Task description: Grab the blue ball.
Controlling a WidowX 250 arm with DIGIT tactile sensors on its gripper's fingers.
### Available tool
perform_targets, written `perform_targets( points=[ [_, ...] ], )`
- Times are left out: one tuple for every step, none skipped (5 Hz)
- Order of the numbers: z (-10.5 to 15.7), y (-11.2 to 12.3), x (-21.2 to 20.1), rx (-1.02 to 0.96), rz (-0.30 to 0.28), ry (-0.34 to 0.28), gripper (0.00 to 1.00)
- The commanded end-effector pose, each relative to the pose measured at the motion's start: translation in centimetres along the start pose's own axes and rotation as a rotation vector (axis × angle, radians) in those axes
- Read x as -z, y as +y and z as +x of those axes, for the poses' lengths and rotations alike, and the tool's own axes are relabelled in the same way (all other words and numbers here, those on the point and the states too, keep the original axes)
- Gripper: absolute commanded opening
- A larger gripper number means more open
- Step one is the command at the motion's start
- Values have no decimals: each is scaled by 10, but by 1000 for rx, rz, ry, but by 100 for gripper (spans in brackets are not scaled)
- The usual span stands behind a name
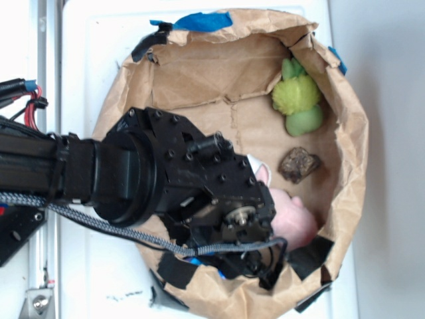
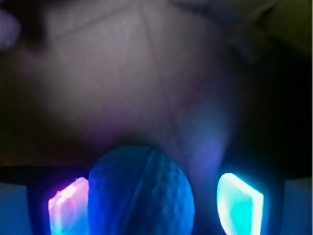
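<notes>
Black screw-studded arm [image 1: 172, 176], braided grey cable [image 1: 99, 226].

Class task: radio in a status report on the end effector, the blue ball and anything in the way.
End effector down inside paper bowl, fingers either side of blue ball. Gap shows on one side; grip unconfirmed. Pink plush beside the arm, nothing blocking.

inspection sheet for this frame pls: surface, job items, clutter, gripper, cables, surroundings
Surface: crumpled brown paper bowl on a white table, blue tape at rim.
Job's things: blue ball between the lit finger pads in wrist view; contact unclear.
Clutter: green plush toy, brown lump, pink plush.
Grippers: gripper low in bowl, straddling ball.
Cables: braided cable under arm; red wires.
Surroundings: metal rail at left.
</notes>
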State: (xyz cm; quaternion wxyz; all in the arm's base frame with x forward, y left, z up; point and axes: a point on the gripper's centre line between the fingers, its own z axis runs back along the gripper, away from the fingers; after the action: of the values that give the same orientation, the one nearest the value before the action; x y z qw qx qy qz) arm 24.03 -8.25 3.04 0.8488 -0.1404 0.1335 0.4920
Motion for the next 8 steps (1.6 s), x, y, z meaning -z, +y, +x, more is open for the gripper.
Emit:
perform_targets(
  points=[
    [-9, 3, 1, 31, -11, -59, 0],
    [5, -3, -11, 59, -25, -81, 0],
    [20, -5, -36, 193, -47, -147, 0],
    [41, -13, -74, 302, -53, -234, 0],
    [40, -13, -109, 385, -21, -334, 0],
    [36, -12, -134, 525, 67, -412, 0],
    [18, -5, -160, 656, 196, -525, 0],
    [8, 10, -174, 748, 213, -573, 0]
  ],
)
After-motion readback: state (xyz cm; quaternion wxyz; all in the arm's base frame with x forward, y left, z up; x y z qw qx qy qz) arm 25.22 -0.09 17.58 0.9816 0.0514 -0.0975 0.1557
